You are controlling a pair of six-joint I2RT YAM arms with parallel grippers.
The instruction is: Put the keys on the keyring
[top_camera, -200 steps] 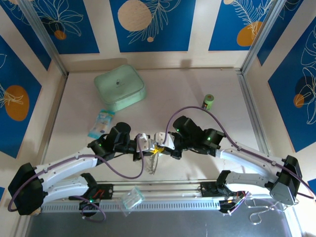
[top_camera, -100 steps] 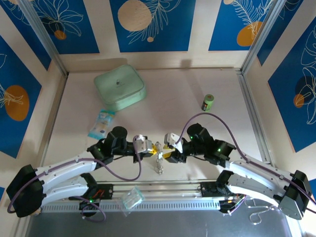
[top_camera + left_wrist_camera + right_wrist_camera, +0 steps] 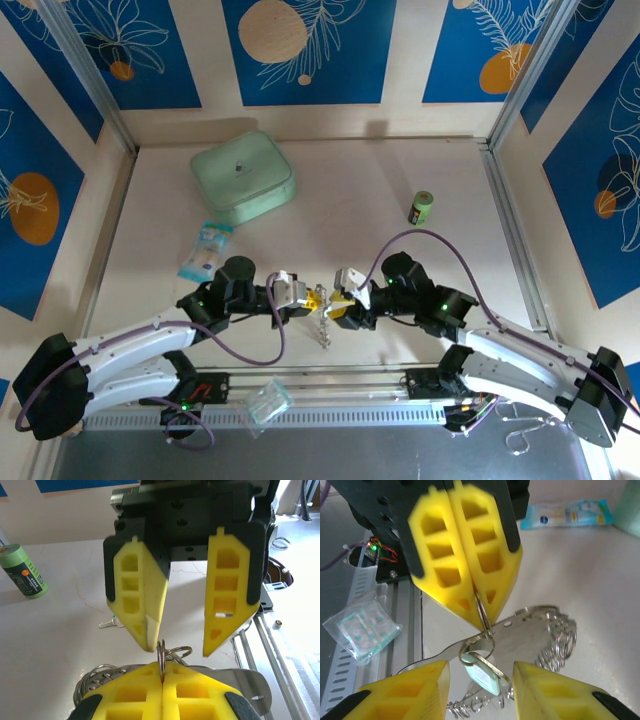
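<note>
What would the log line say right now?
left jaws shut on keyring | right jaws open, facing it | silver key loose on table

Bright overhead light is throwing soft shadows on the desk (image 3: 400, 180); glare is bleaching the left wrist view's right side; the right end effector is moving.

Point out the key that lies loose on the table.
The pale silver key, flat on the table and touching nothing. The green-headed key instead hangs at the keyring pinched by the shut left gripper.
</note>
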